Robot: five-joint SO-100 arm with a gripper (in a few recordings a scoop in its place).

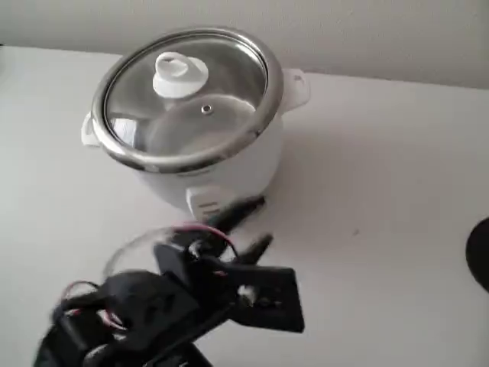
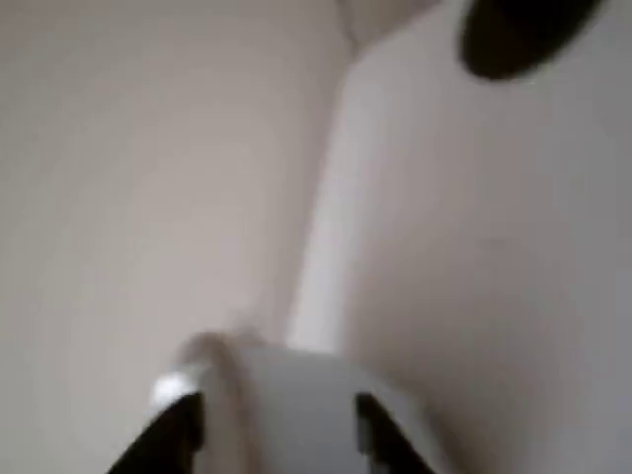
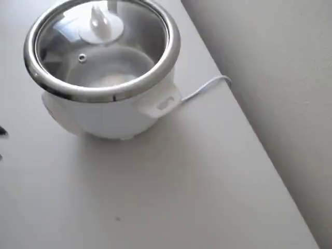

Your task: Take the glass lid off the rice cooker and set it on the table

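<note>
Nearest the lens, the black claw (image 1: 248, 222) hangs with jaws parted and empty, short of the rice cooker (image 1: 200, 164), whose glass lid (image 1: 187, 95) sits unlifted near the table's (image 1: 382, 229) far edge.

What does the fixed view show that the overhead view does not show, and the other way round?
In the fixed view: the black arm and its gripper low in front of the rice cooker, fingertips spread apart near the cooker's front switch panel, holding nothing.

In the overhead view: a white cord running from the cooker over the table edge, beside the side handle.

Both share: the glass lid seated on the cooker, its white knob untouched, on the white table.
</note>
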